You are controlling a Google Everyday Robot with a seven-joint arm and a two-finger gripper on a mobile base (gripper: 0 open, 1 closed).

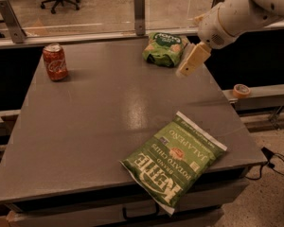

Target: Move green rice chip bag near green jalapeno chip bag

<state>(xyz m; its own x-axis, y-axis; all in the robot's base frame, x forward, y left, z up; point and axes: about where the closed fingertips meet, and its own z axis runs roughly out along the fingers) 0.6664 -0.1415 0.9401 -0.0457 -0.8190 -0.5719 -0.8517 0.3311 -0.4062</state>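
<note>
Camera view: grey table (85, 126); green jalapeno chip bag (175, 161) flat at near right edge; green rice chip bag (164, 48) far right; gripper (185, 69) just right of it, grip state unreadable; red can (55, 62) far left; tape roll (241, 90) on ledge right of table.

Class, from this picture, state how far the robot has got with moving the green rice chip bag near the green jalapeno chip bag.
Done: nothing yet; the green rice chip bag lies far back on the table, the green jalapeno chip bag at its near edge. In hand: the gripper hangs close beside the rice bag. Left: grasp, carry, set down.
</note>
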